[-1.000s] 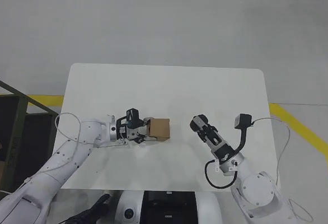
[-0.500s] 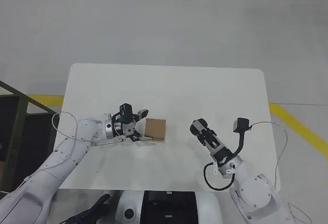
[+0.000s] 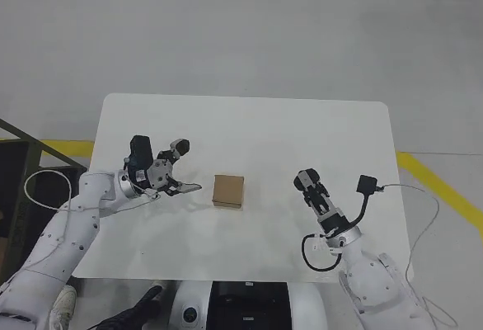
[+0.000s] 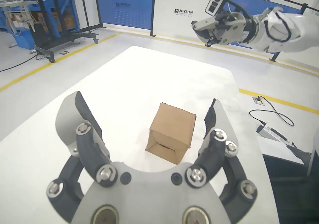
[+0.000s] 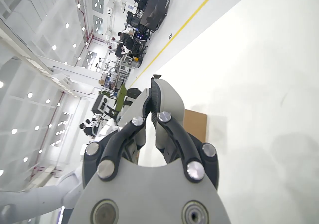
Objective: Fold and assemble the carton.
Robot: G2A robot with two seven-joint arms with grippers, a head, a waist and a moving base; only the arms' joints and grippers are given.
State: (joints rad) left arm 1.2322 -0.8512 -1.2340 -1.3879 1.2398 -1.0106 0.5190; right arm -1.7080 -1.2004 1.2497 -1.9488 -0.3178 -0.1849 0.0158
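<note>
The brown carton (image 3: 228, 190) stands folded into a small closed box near the middle of the white table (image 3: 250, 124), with nothing touching it. In the left wrist view the carton (image 4: 171, 132) shows its folded end flaps. My left gripper (image 3: 181, 167) is open, a short way off to the carton's left; its fingers (image 4: 82, 115) hold nothing. My right gripper (image 3: 307, 178) is shut and empty, apart from the carton on its left side. In the right wrist view the gripper (image 5: 152, 100) hides part of the carton (image 5: 195, 125).
A dark metal rack (image 3: 11, 190) with cardboard stands off the table's left edge. Yellow floor tape (image 3: 443, 190) runs to the right. A cable and adapter (image 4: 271, 130) lie on the floor beyond the table.
My left gripper let go of the carton and drew back to the left, opening wide. The carton stays on the table. The right arm pulled back slightly to the right.
</note>
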